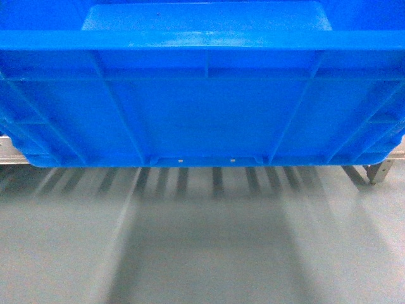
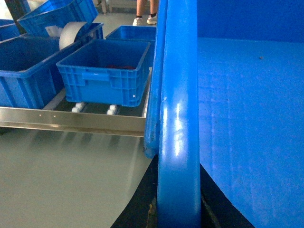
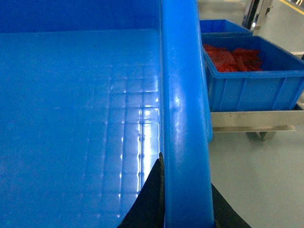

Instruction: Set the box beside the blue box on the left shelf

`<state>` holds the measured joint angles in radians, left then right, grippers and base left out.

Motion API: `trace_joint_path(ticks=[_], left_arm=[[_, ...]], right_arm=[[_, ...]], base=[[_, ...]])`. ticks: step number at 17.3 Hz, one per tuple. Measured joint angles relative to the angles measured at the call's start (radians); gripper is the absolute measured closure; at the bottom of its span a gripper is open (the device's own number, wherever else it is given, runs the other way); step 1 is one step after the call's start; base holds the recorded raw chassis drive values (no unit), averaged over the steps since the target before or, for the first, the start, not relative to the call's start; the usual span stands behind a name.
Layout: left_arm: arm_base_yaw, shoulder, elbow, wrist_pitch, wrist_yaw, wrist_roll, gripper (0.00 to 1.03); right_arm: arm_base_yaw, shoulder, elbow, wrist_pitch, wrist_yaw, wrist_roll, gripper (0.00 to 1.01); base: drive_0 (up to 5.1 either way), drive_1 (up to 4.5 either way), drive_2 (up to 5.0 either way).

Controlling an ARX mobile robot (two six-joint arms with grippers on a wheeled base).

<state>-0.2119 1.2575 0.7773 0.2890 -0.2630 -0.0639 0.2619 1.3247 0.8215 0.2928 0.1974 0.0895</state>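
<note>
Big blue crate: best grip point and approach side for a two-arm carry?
Take the box by its thick top rim on the two short ends, one gripper from each side. The rim is a broad rolled lip that jaws can straddle, as both wrist views show; the ribbed walls below slant and offer no hold.

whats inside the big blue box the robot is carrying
Nothing shows inside the box: both wrist views see only bare blue floor. The near corners sit below the frames, and each gripper's fingers straddle the rim, covering a small strip.

warehouse | roller rack (image 2: pixel 71 119) | blue parts crates (image 2: pixel 107 71) | grey floor (image 1: pixel 202 240)
</note>
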Motion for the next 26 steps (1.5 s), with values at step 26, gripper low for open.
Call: trace_joint_path(ticks=[26], left_arm=[[0.0,0.0,-0.001,-0.003,0.0,-0.002,0.94]], right_arm=[[0.0,0.0,0.0,-0.002,0.0,0.0,0.93]], base=[[0.0,0.16,-0.2]])
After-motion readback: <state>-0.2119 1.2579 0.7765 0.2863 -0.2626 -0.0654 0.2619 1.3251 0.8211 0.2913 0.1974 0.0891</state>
